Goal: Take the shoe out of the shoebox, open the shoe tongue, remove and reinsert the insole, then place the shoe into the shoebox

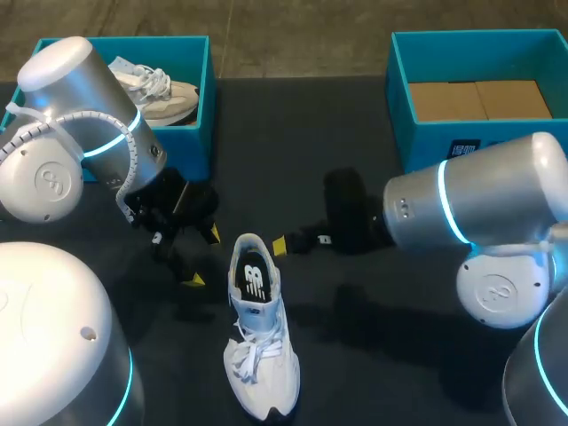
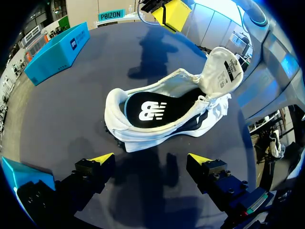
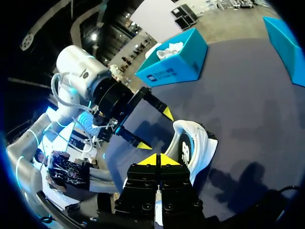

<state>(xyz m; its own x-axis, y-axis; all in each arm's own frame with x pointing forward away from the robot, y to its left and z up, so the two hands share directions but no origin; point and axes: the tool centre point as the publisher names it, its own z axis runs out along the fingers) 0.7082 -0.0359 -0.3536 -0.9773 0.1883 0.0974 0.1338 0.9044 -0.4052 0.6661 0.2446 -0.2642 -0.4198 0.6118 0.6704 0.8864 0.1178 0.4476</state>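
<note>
With its tongue (image 2: 224,69) folded back and the dark insole (image 2: 152,109) seated inside, the white shoe (image 1: 259,337) lies at six o'clock on the table, heel pointing to twelve. The left gripper (image 1: 203,256), fingers spread, hovers at nine o'clock of the heel. The right gripper (image 1: 280,245), tips pressed together, sits at three, apparently flanking the opening to work the insole. A teal shoebox (image 1: 200,106) stands at eleven o'clock, a second shoebox (image 1: 399,115) at one.
</note>
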